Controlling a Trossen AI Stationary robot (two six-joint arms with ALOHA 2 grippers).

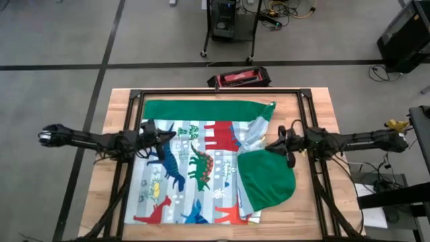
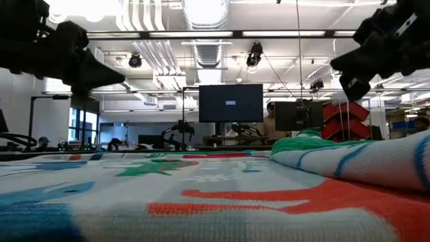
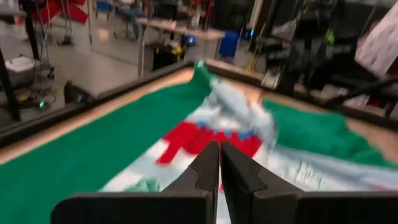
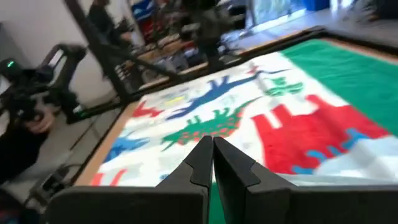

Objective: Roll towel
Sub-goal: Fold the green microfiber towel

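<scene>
The towel [image 1: 195,168] lies mostly flat in the middle of the high view, soft, stripy, with dinosaurs. At middle left the left gripper [image 1: 163,139] hovers pinched closed, holding nothing. At right the right gripper [image 1: 272,146] is closed too, above a folded-over green corner. Rolling seems barely begun.

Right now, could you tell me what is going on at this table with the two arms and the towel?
The dinosaur towel lies spread on the wooden table, its right side flopped over so the green back shows. No rolling has started. The left gripper hangs over the towel's left part and the right gripper over the folded-over part; both have their jaws shut and hold nothing.
</scene>
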